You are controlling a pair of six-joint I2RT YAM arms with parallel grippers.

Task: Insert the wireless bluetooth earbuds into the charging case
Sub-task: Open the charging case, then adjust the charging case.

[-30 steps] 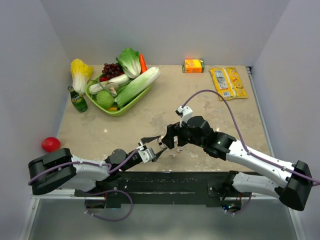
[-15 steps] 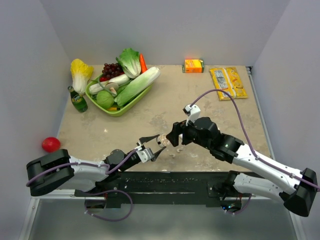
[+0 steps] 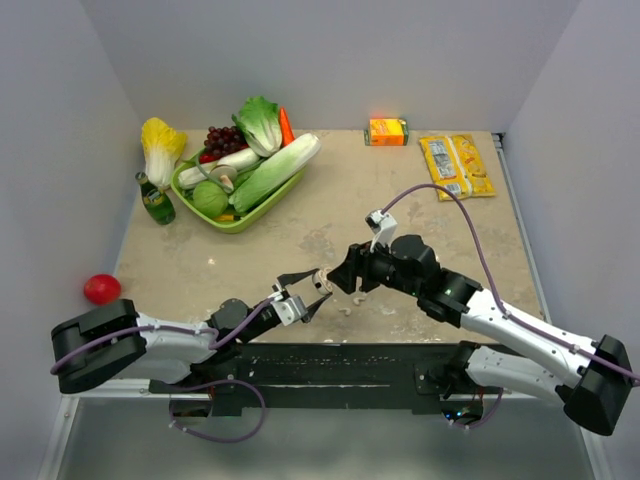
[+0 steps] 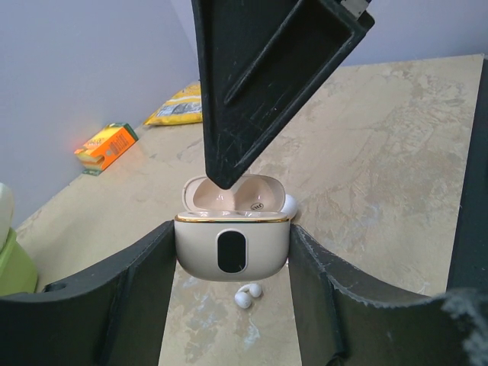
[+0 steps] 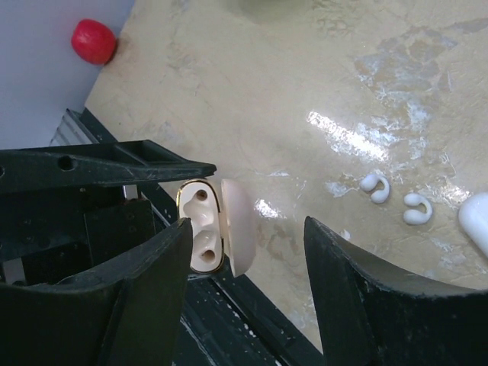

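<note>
Clamping charging case, left tool, right tool overhead, earbuds below

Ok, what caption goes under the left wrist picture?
Left gripper clamps the open cream-white pebble-shaped case; a tiny white earbud lies on the marbled table.

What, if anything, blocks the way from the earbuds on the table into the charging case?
The charging case, held by the left gripper, has its lid open and both sockets empty. Only a finger of the right gripper hangs at its mouth; the earbuds lie loose on the table.
</note>
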